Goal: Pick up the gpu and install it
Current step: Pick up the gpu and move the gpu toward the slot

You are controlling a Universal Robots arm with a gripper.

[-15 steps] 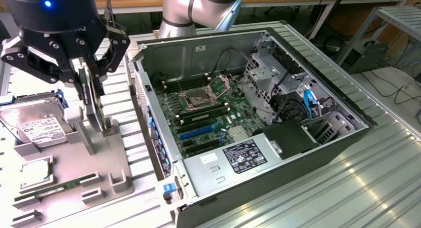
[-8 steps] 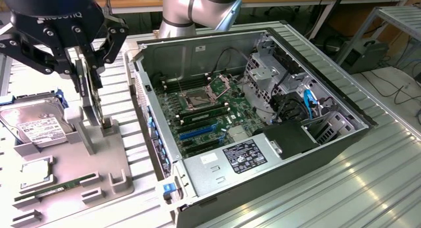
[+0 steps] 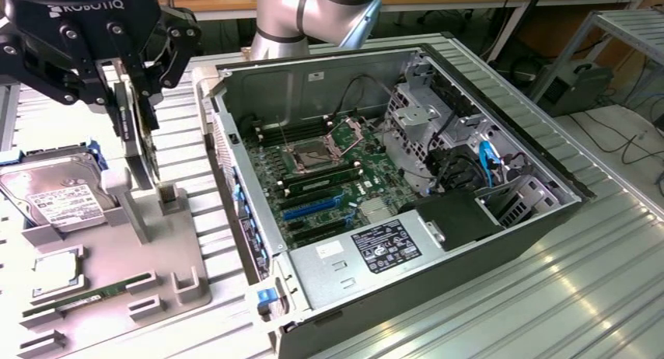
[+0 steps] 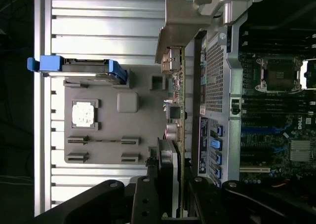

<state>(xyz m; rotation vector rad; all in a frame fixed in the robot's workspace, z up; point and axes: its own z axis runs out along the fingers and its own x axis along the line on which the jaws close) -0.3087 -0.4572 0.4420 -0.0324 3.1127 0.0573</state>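
The gpu (image 3: 138, 137) is a thin black card standing on edge over the grey parts holder (image 3: 109, 246) at the exterior view's left. My gripper (image 3: 135, 87) comes down from above and is shut on the card's upper part. In the wrist view the gpu (image 4: 173, 135) runs edge-on away from my gripper (image 4: 170, 197), with its silvery bracket (image 4: 180, 24) at the far end. One finger (image 4: 143, 199) sits on each side of it. I cannot tell whether its lower edge still rests in the holder's slot.
The open computer case (image 3: 518, 242) lies at the exterior view's right with its motherboard (image 3: 332, 169) and blue expansion slot (image 3: 311, 207) exposed. On the holder lie a silver hard drive (image 3: 57, 196), a processor chip (image 3: 57, 270) and a green memory stick (image 3: 93, 297).
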